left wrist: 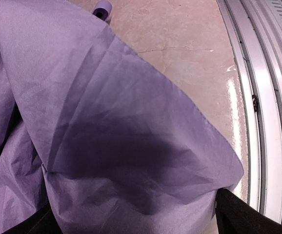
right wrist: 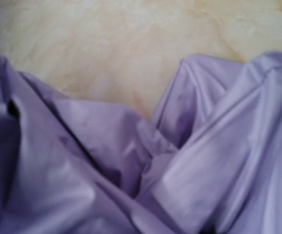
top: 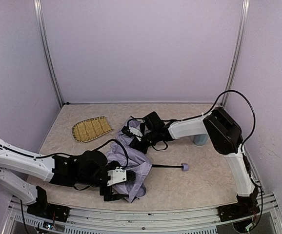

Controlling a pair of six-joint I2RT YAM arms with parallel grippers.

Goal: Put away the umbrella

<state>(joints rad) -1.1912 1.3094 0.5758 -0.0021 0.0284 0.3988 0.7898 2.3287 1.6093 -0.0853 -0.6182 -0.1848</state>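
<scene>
Dead centre of the overhead frame, that's where you'll find the umbrella (top: pixel 131 163): canopy crumpled in a heap on the table (top: pixel 204 183), running from just above centre down toward the lower edge. Its thin black shaft (top: pixel 166 166) pokes out to the right, close to level across the frame, ending in the little lavender handle (top: pixel 184 167). So your long axis is left-to-right, handle end pointing right.

Now your left gripper (top: pixel 117 181) sits at the lower hem of the cloth, and its wrist view shows the dark fingers (left wrist: pixel 248 217) spread wide to the bottom corners, fabric draped across between them, nothing pinched.

Up top, your right gripper (top: pixel 137 135) is buried in the upper end of the canopy. Its wrist view is all lavender folds with no finger showing, so you cannot tell how far those jaws are apart or whether they have cloth.

Both arms are on fabric; by my reckoning the bare shaft and handle lie on the right arm's side.
</scene>
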